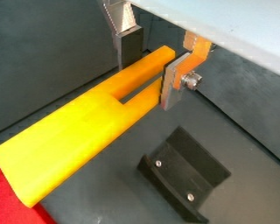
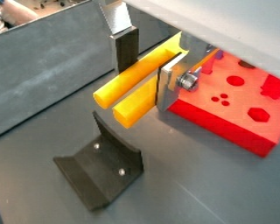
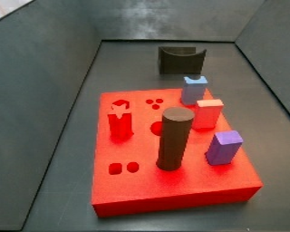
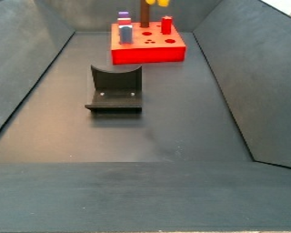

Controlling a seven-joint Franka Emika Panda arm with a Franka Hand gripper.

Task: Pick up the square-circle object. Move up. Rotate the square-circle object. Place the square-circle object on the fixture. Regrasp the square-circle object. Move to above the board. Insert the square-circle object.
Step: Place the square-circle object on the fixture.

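We see the gripper (image 1: 145, 68) clenched on the yellow piece (image 2: 140, 80), fingers (image 2: 127, 44) pressing both its sides, above the floor with the fixture (image 2: 99, 171) below. The board (image 3: 172, 181) sits near, carrying a dark peg (image 3: 173, 138) and blue (image 3: 194, 89), red (image 3: 208, 113) and purple (image 3: 224, 147) blocks.

You have one gripper (image 1: 146, 66) above the floor near the fixture, its two silver fingers (image 2: 127, 45) clamped on the one yellow-orange square-circle object (image 1: 84, 131).

One fixture (image 4: 113, 89) stands on the floor, apart from the board.

One red board (image 3: 166, 190) carries five standing pieces: one tall dark cylinder peg (image 3: 173, 138), one blue block (image 3: 194, 89), one purple block (image 3: 224, 147), one pale red block (image 3: 208, 113), and one red piece (image 3: 120, 122) left of the cylinder.
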